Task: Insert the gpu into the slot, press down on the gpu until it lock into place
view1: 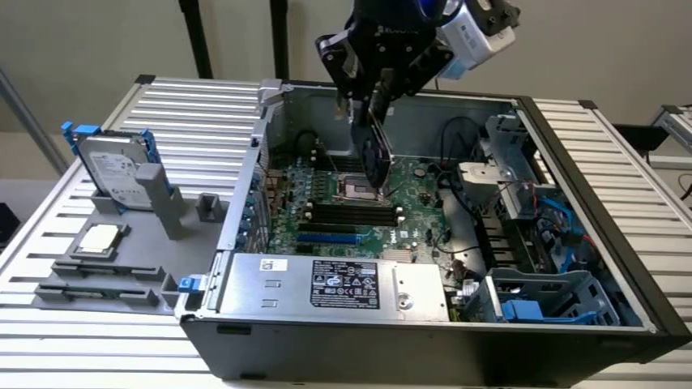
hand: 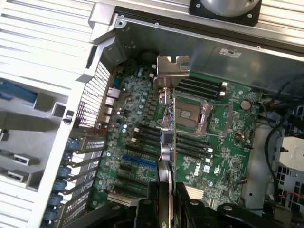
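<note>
A plain beige wall (view1: 87,40) stands behind a ribbed silver aluminium table (view1: 184,105). Two black upright poles (view1: 196,36), perhaps stand legs, rise against it.

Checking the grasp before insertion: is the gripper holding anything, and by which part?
The gripper holds the gpu by its upper edge; the card hangs upright above the motherboard, not yet in the slot.

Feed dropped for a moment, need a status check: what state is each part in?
claw: shut on the gpu
gpu: held on edge over the board, not in the slot
slot: empty
case: open, lying on its side
drive: standing upright outside the case
</note>
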Controlling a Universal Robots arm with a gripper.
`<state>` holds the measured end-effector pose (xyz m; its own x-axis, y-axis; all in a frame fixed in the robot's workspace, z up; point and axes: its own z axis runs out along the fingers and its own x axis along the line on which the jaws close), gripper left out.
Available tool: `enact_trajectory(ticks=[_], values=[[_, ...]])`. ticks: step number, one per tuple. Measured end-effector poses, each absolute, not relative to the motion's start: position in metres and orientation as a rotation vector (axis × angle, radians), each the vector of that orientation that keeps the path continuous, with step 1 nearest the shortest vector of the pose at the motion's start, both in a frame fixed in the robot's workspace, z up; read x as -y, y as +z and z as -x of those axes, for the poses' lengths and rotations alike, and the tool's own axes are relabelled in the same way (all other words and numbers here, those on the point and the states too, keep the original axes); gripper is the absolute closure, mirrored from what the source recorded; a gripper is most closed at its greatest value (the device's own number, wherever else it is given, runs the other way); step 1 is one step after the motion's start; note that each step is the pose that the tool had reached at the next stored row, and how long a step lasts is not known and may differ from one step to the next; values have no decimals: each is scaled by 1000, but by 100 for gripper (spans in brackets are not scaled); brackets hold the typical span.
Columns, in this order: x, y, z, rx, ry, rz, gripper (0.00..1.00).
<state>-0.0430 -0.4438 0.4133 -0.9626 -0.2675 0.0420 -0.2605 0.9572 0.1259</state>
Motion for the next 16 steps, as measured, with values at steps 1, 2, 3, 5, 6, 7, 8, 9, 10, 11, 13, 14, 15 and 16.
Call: enact_trajectory(ticks=[1,2,3,5,6,7,8,9,10,11,13,14,15,16], values=[[444,413,43,3045,-183,-440,74],[444,413,43,3040,-182,-467,74],[444,412,43,3034,-181,-494,74],[444,412,43,3023,-179,-549,74],[444,411,43,3017,-179,-577,74],[444,411,43,3010,-177,-606,74],[444,411,43,3004,-176,-633,74],[444,411,43,2997,-175,-658,74],[444,410,43,2990,-175,-685,74],[444,410,43,2983,-173,-713,74],[444,409,43,2968,-171,-766,74],[444,409,43,2960,-170,-794,74],[444,408,43,2952,-169,-820,74],[444,408,43,2944,-167,-848,74]])
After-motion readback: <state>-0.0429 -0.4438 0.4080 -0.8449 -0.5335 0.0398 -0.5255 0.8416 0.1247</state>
